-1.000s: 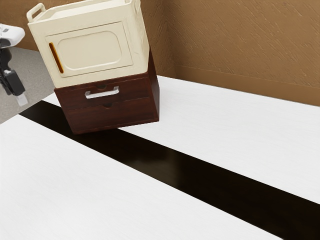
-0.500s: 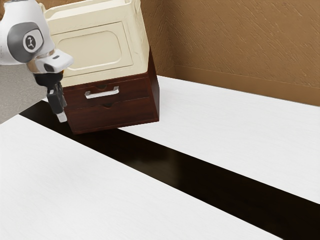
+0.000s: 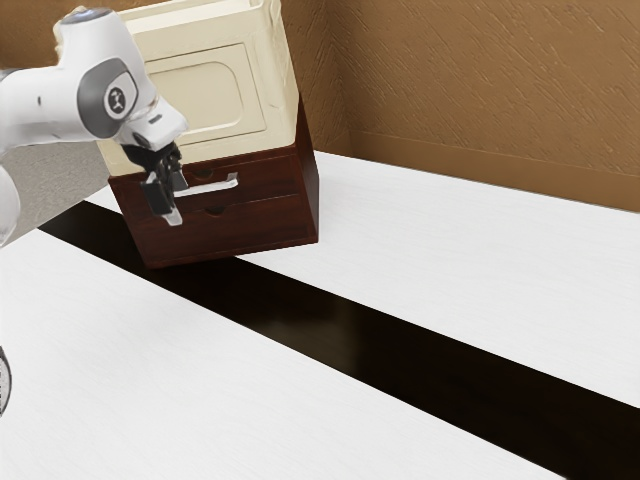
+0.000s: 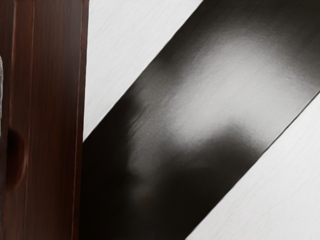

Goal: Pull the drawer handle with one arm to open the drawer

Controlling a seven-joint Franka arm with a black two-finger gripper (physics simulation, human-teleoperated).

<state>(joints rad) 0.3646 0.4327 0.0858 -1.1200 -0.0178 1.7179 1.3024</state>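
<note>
Drawer handle [image 3: 208,187] is just beside the gripper [image 3: 178,201], which has its two fingers apart and holds nothing. The arm [image 3: 40,105] comes from the exterior view's left, and its hand tips down. The bar looks hard and smooth, so it might slip; grab its middle. Behind it, the top drawer [image 3: 268,178] looks shut and may pull stiff. A cream box [image 3: 205,92] sits above.

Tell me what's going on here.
I'm working at a dark wooden cabinet with a cream box on top, to pull open its upper drawer. My gripper is at one end of the silver handle, jaws apart and seemingly not clamped on it. The drawer looks closed.
</note>
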